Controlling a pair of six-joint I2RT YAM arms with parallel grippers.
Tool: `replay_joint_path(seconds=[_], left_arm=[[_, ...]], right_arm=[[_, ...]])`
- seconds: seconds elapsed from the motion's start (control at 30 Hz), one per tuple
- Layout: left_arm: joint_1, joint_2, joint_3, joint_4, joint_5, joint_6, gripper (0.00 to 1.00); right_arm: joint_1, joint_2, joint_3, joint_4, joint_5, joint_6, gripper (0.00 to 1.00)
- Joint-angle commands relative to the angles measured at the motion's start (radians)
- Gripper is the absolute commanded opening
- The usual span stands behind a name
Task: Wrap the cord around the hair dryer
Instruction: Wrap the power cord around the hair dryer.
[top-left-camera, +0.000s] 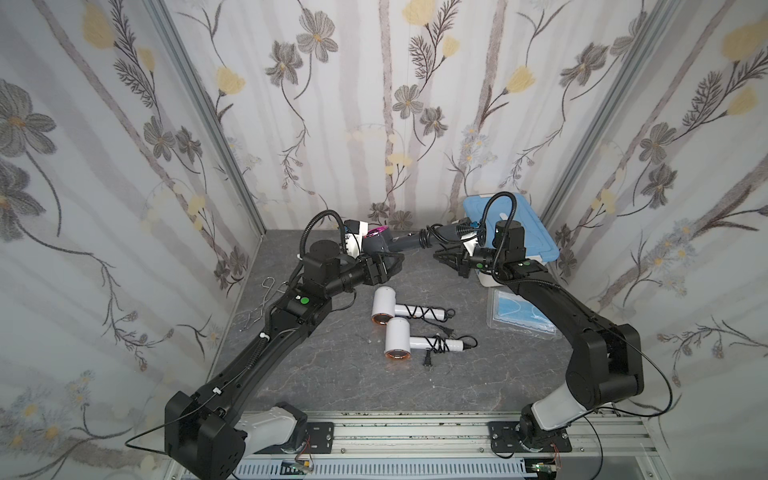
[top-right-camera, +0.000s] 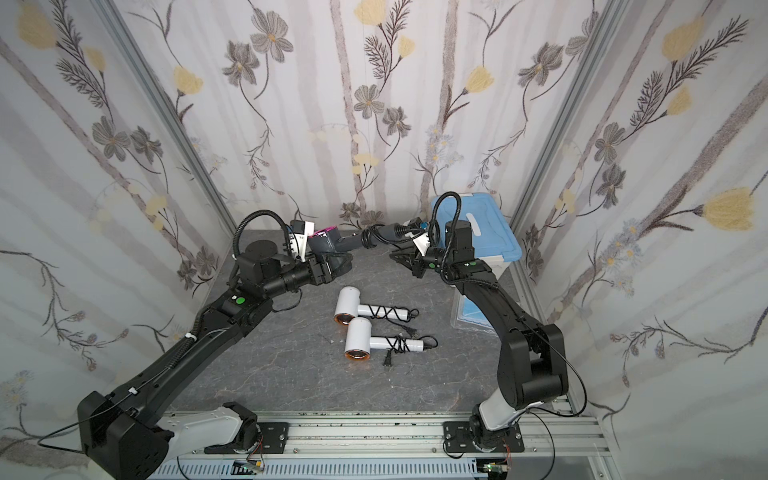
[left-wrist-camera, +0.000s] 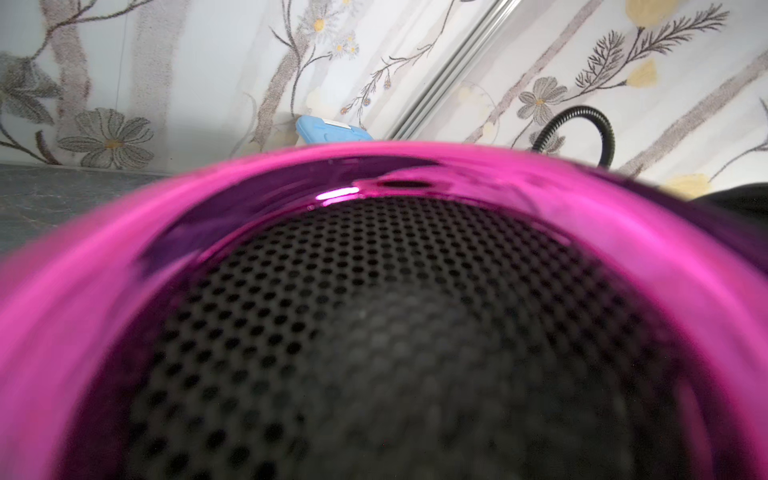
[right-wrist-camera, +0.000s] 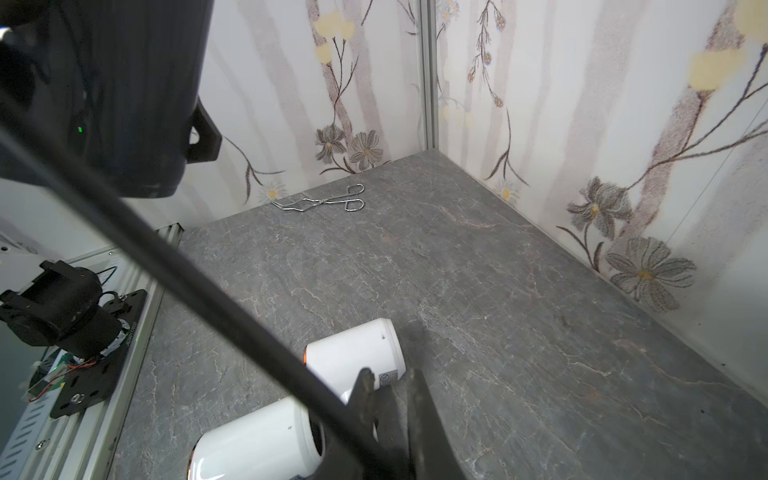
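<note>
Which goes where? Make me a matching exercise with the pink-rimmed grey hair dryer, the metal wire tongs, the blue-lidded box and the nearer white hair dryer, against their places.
1 grey plastic hair dryer with pink rim
2 metal wire tongs
3 blue-lidded plastic box
4 nearer white hair dryer

A far right corner
B table middle
C held off the table
D table's left edge

Pairs: 1C, 2D, 3A, 4B

Grey, magenta-rimmed hair dryer (top-left-camera: 374, 246) aloft, handle (top-left-camera: 401, 242) roughly level, black cord (top-left-camera: 424, 239) in loops around it.

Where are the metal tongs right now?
The metal tongs lie at the tabletop's left edge by the wall, partly hidden under the left arm in a top view.
</note>
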Motion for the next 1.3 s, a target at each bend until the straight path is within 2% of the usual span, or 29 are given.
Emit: replay_joint_path(seconds=[0.0,0.2,0.37,0.43,0.53,0.7,0.8,0.93,1.13,1.27], left_arm=[[0.001,0.015,0.004,0.261,-0.101,-0.099,0.00],[-0.031,0.069,-0.061,0.278,-0.322,-0.160,0.00],[-0.076,0.079,-0.085,0.167,-0.598,-0.137,0.00],[-0.101,0.086,-0.069,0.082,-0.729,-0.099,0.00],[-0.134,0.108,-0.029,-0.036,-0.900,-0.020,0.00],[-0.156,0.153,0.034,-0.184,-1.078,0.122,0.00],[-0.158,0.171,0.055,-0.254,-1.105,0.186,0.00],[-0.157,0.171,0.075,-0.352,-1.063,0.248,0.00],[-0.158,0.133,0.096,-0.525,-0.960,0.326,0.00],[-0.159,0.108,0.113,-0.625,-0.838,0.387,0.00]], right_arm=[[-0.003,-0.005,-0.119,0.287,-0.036,0.192,0.00],[0.015,-0.024,-0.340,0.706,-0.022,0.426,0.00],[0.095,-0.089,-0.475,0.799,0.103,0.425,0.00],[0.157,-0.126,-0.485,0.706,0.199,0.347,0.00],[0.251,-0.178,-0.440,0.473,0.348,0.209,0.00],[0.372,-0.208,-0.267,0.025,0.596,0.052,0.00],[0.439,-0.209,-0.167,-0.194,0.746,-0.050,0.00],[0.470,-0.184,-0.053,-0.373,0.916,-0.142,0.00],[0.466,-0.144,0.080,-0.453,1.101,-0.281,0.00],[0.453,-0.089,0.183,-0.476,1.131,-0.361,0.00]])
